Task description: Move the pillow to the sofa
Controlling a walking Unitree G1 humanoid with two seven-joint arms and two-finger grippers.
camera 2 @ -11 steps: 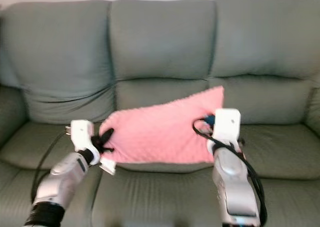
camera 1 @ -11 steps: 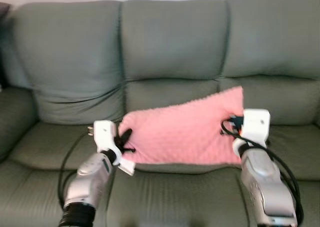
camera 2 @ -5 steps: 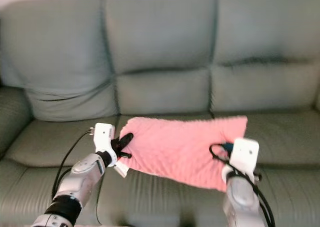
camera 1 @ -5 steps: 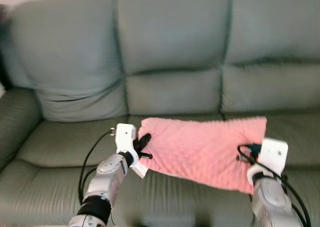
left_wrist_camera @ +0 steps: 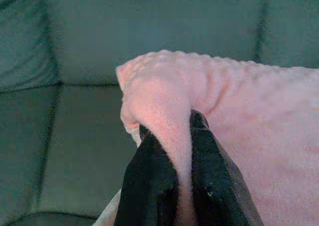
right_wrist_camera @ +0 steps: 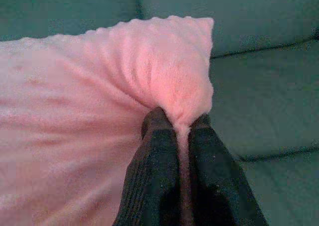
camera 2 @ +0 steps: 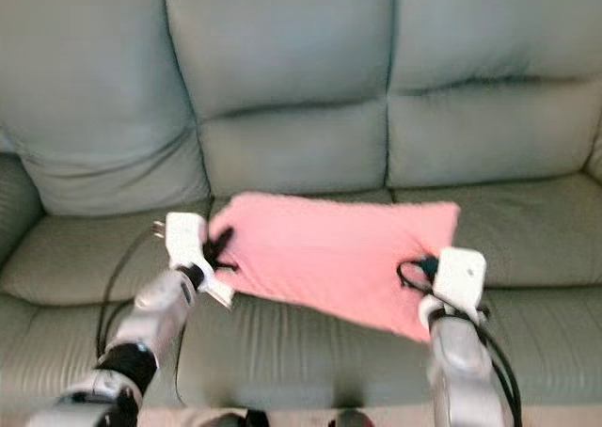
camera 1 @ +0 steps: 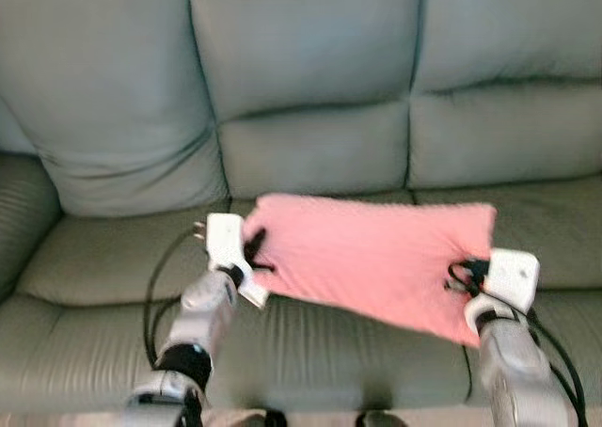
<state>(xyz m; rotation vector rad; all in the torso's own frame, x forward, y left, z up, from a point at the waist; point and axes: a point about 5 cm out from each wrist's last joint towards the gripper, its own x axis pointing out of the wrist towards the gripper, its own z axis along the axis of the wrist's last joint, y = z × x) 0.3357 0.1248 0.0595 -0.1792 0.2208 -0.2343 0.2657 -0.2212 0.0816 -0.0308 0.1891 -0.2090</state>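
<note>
Lower than a second ago, the soft pink nubby-fabric pillow (camera 1: 372, 258) now hangs flat over the middle seat of the grey-green leather three-seat sofa (camera 1: 310, 60). Left gripper (left_wrist_camera: 174, 161) pinches its left corner; right gripper (right_wrist_camera: 182, 136) is clenched on the right corner.

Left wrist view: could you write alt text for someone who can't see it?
Two black fingers of the left gripper pinch a fold at the edge of a pink pillow. Behind it lies a grey-green sofa, its cushion seams showing.
</note>
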